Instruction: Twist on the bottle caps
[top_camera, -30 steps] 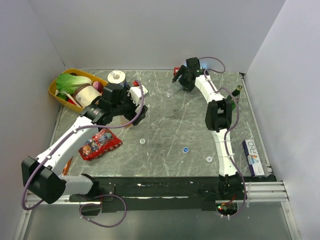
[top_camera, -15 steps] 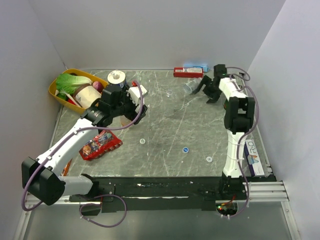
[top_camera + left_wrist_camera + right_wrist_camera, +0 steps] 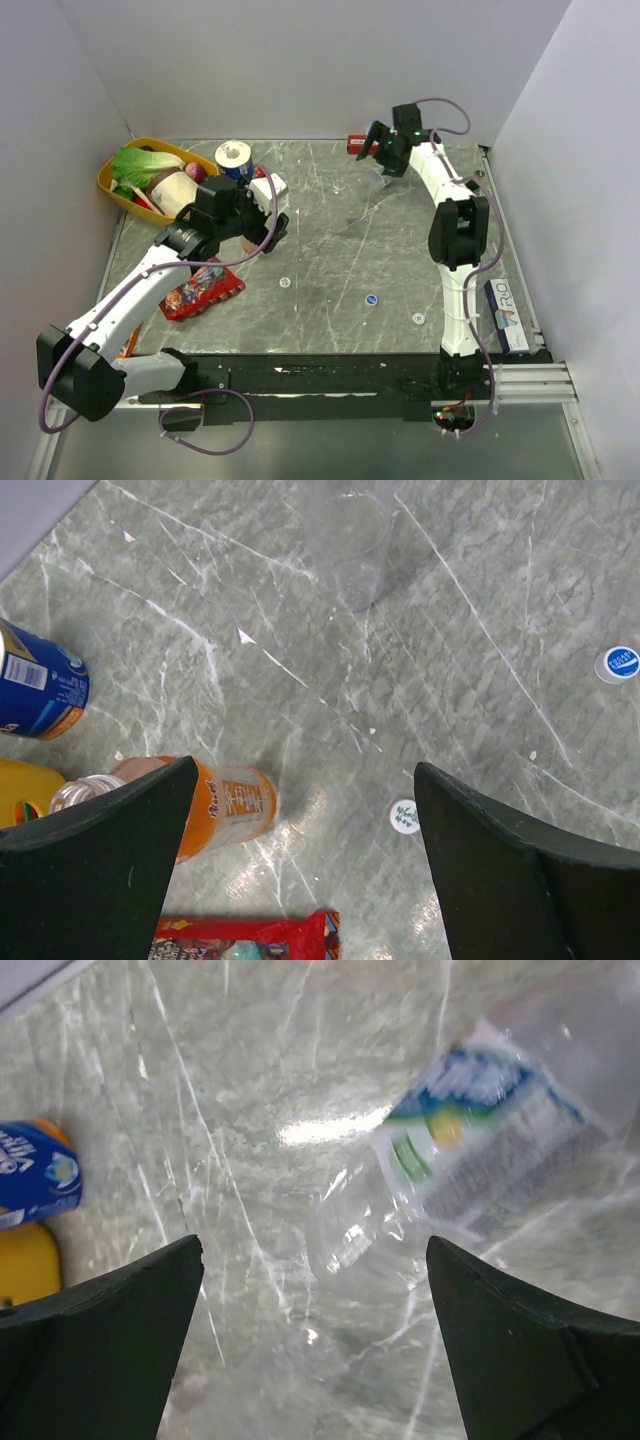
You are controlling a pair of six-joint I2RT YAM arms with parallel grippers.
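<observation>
The orange drink bottle (image 3: pixel 215 805) lies on the table, its open neck under my left finger. My left gripper (image 3: pixel 305 770) (image 3: pixel 272 212) hovers above it, open and empty. A white cap (image 3: pixel 404 816) (image 3: pixel 285 283) lies just inside the right finger, and a blue cap (image 3: pixel 621 664) (image 3: pixel 371 298) lies farther off. Another white cap (image 3: pixel 418 318) sits near the front right. The clear water bottle (image 3: pixel 470 1130) (image 3: pixel 384 176) lies on its side, blurred. My right gripper (image 3: pixel 312 1245) (image 3: pixel 383 155) hangs open over its neck end, not touching it.
A yellow basket (image 3: pixel 112 170) of vegetables, a tape roll (image 3: pixel 233 153) and a blue can (image 3: pixel 240 170) (image 3: pixel 40 680) stand back left. A red snack pack (image 3: pixel 200 290) lies under the left arm. A red box (image 3: pixel 356 146), green glass bottle (image 3: pixel 472 188) and carton (image 3: pixel 505 315) stand on the right.
My right gripper swung out to the right, away from the water bottle, then came back over it with jaws wide. My left gripper barely moved.
</observation>
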